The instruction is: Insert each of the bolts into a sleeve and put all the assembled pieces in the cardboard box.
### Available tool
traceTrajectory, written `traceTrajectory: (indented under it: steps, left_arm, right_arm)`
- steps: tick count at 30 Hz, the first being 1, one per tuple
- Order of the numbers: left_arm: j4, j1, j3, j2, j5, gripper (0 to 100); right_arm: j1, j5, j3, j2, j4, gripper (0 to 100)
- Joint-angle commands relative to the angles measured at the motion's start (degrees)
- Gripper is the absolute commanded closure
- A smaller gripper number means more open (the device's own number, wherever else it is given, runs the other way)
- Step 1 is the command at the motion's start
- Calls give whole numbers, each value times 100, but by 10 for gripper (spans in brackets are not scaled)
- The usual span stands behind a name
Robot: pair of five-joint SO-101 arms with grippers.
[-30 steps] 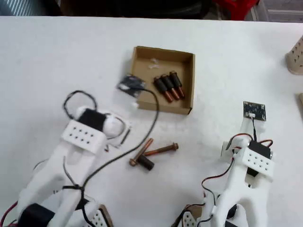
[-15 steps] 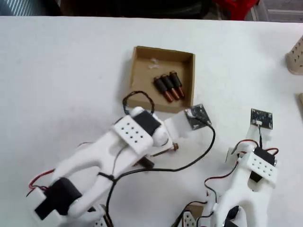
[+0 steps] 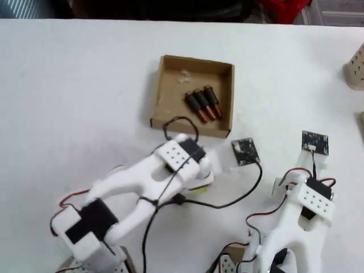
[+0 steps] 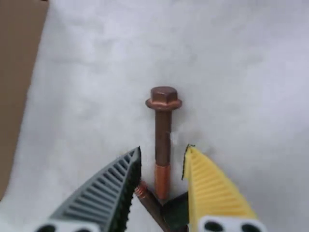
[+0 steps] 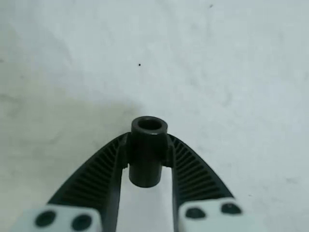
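white table (image 3: 68,74) is seen from above, three assembled pieces (image 3: 203,105) lying in the cardboard box (image 3: 170,96) at twelve o'clock. at its six, the left gripper (image 4: 162,152) is spread astride a bolt (image 4: 163,116), shown by its wrist view; the right gripper (image 5: 147,140), at four, is clamped on a sleeve (image 5: 145,166).

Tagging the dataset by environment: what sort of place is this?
Likely a robotics lab or workshop bench: a plain white table, a cardboard box of sleeved bolts, the left pincer open over a loose bolt, the right pincer gripping a sleeve.
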Motion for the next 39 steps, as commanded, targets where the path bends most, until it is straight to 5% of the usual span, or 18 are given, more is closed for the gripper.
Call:
traceTrajectory:
  steps: [1,22,27,39]
  left_arm:
    - [-255,31,-448,242,-114,820]
    - [554,-48,-2462,2062,580,825]
    - [571,127,-2479,2158,527,984]
    - [571,-4,-2470,2105,589,980]
  right_arm:
    - [48,79,-44,-57,-101,981]
    - [40,369,35,-92,-101,981]
    - [40,369,53,-40,-295,981]
    - [40,360,123,-84,-295,981]
